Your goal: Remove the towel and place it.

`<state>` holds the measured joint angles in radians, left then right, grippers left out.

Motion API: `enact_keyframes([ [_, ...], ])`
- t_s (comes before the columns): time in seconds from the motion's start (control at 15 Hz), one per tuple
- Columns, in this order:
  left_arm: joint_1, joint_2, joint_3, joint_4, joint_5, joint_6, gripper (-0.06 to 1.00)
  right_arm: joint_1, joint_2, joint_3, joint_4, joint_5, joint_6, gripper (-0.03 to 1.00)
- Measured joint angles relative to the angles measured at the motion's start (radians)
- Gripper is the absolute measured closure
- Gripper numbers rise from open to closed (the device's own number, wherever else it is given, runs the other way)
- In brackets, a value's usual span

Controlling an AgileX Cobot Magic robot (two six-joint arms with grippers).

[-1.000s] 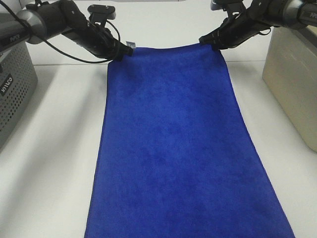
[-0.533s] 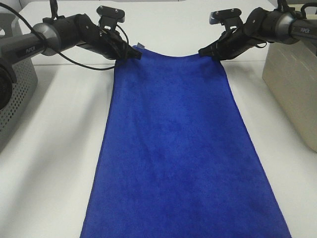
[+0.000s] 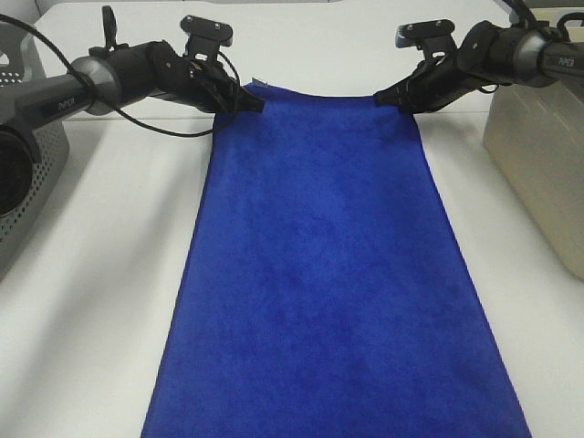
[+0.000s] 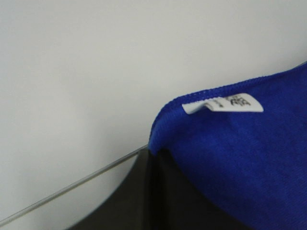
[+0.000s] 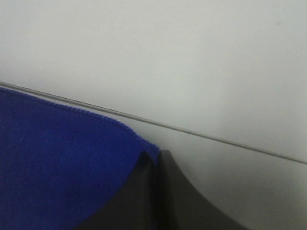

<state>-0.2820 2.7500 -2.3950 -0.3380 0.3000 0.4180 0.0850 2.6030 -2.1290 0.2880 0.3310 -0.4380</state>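
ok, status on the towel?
Both end effectors, left and right, shut on far corners of towel. Towel spread flat on table. Nothing in the way.

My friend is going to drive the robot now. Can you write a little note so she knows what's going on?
Left gripper: shut on the towel's far corner with the white tag.
Right gripper: shut on the other far corner.
Towel: stretched between both grippers, the rest spread down the white table between the grey basket and the beige bin.
Done: both corners gripped.
Left: put the towel down and let go.
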Motion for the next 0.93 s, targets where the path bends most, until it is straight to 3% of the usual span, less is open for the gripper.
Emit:
enact_keyframes([
  [0.47,0.000,0.018,0.000,0.003,-0.034,0.028,0.94,-0.002,0.000,0.000,-0.001,-0.004,0.000,0.95],
  [0.6,0.000,0.018,0.000,0.003,-0.040,0.028,0.85,-0.002,0.000,0.000,-0.001,-0.004,0.000,0.91],
  [0.73,0.000,0.018,0.000,0.003,-0.042,0.028,0.70,-0.002,0.000,0.000,-0.001,-0.004,0.000,0.79],
  [0.93,0.000,0.018,0.000,0.003,-0.079,0.028,0.46,-0.002,0.000,0.000,-0.001,-0.022,0.000,0.48],
])
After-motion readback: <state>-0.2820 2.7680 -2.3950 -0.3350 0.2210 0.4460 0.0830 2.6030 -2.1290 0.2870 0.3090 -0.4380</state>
